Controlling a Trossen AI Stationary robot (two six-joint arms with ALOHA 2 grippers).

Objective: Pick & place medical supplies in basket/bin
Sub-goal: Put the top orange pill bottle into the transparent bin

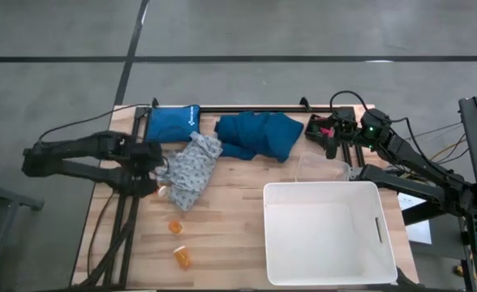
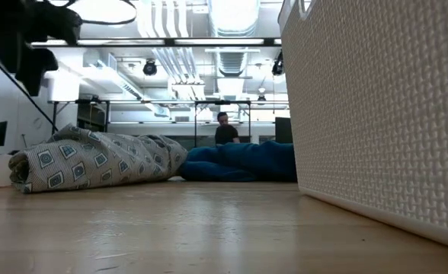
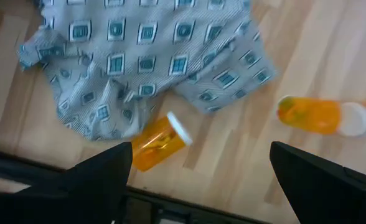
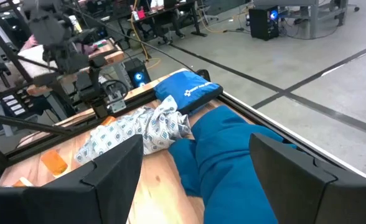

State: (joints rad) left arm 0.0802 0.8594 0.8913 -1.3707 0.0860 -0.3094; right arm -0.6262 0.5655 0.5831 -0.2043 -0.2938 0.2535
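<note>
Early in the pick step by the look of it: white tub [image 1: 329, 233] at about 4 o'clock on the table, nothing visible inside, supplies all outside it. Left gripper [image 1: 156, 173] at roughly 9 o'clock, jaws spread and empty, poised beside the patterned garment [image 1: 191, 169], with an orange pill bottle [image 3: 160, 141] between its fingers' line of sight. Right gripper [image 1: 333, 134] up at 1 o'clock near the table's far edge, jaws parted, no object seen between them, the teal garment [image 1: 259, 134] just to its 9 o'clock. Next move, judged: lowering the left jaws squarely over the nearest bottle before closing, minding the cloth hem touching it. Left wrist view reveals that bottle tucked under the garment's edge and two more close by; high view puts those two at 7 o'clock and a bright blue pouch [image 1: 172, 123] at 11 o'clock. Low view adds only a person [image 2: 225, 130] far behind.
</note>
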